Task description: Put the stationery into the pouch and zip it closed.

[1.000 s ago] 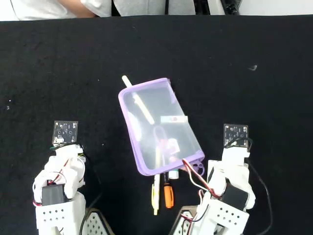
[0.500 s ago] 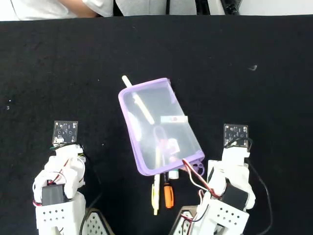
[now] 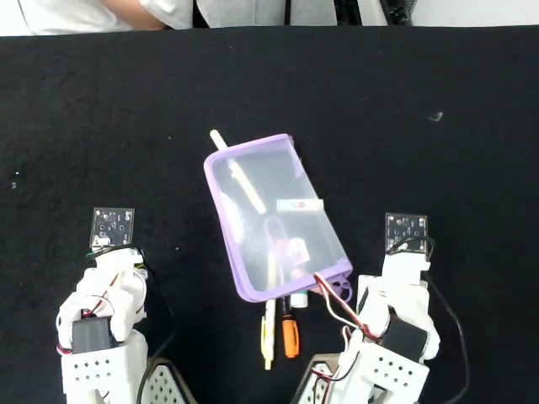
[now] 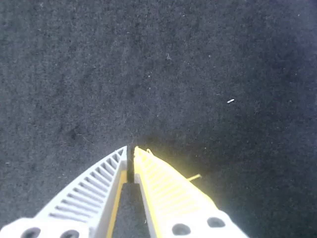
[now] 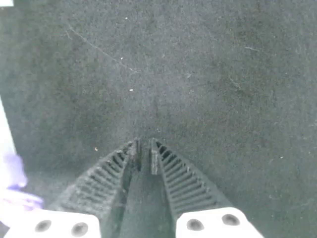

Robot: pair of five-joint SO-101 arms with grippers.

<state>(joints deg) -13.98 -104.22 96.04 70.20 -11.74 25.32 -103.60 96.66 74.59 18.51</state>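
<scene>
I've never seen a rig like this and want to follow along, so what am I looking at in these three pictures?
Two small white robot arms sit side by side at a black table. The wide picture looks down from above, with the left arm and the right arm at the near edge. Between them lies a see-through purple pouch, with a yellow pen and an orange marker sticking out of its near end. The other two pictures come from a camera on each arm's wrist, looking along its pincer. The left gripper and the right gripper are both shut above the table, holding nothing.
</scene>
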